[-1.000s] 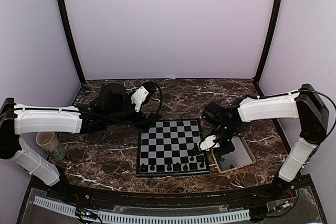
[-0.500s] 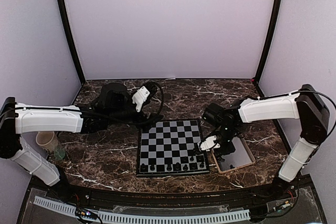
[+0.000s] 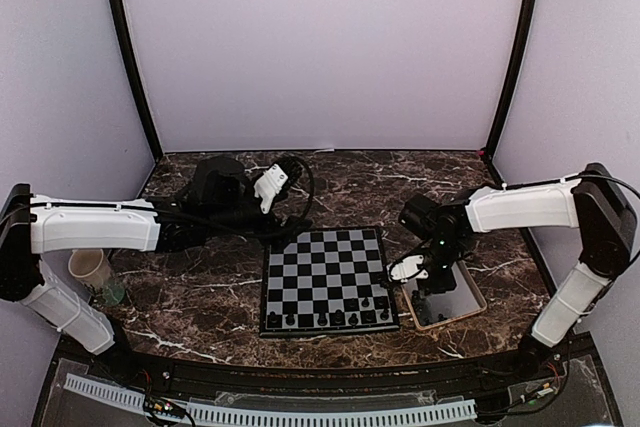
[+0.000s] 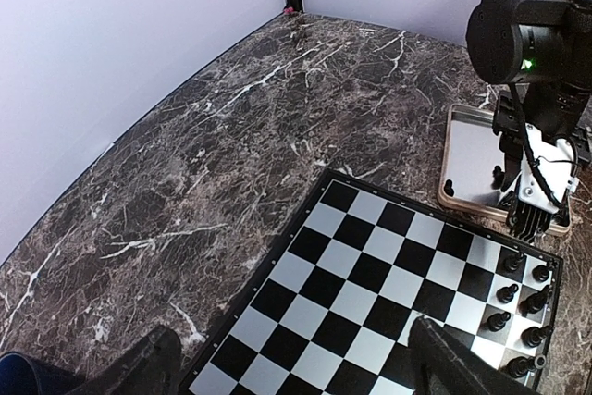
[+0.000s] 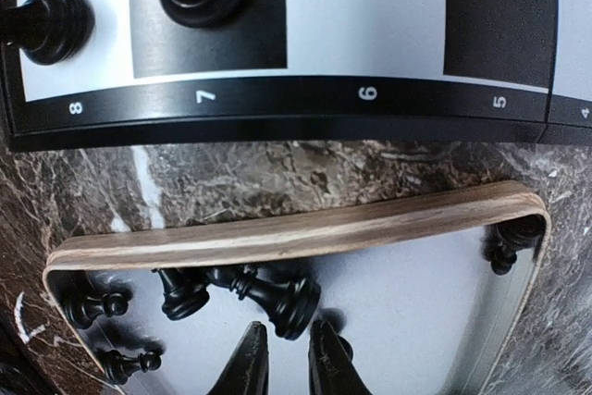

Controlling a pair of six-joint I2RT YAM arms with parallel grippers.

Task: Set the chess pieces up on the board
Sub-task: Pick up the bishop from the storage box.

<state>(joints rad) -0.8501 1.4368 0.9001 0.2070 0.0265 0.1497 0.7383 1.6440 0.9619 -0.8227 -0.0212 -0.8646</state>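
Dark marble table [image 3: 200, 287], lilac walls [image 3: 320, 47]. My left gripper [image 4: 291, 349] hangs beyond the far-left corner of the board [image 3: 325, 267], jaws wide and empty. Chess pieces [image 3: 330, 318] line the board's near edge, too small to identify. My right gripper [image 5: 285, 344] is over the tan-rimmed tray [image 3: 478, 299]. Its jaws are nearly closed on nothing, tips just short of a toppled piece [image 5: 277, 298]. The wrist view cuts off the tray's near side.

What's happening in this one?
Two robot arms are setting up a chess set. Some dark chess pieces already stand along the near edge of the board. The right gripper hangs low over the tan-rimmed tray beside it, fingers nearly together and empty, just short of the loose pieces lying there. The left gripper hovers open off the board's far left corner, holding nothing.
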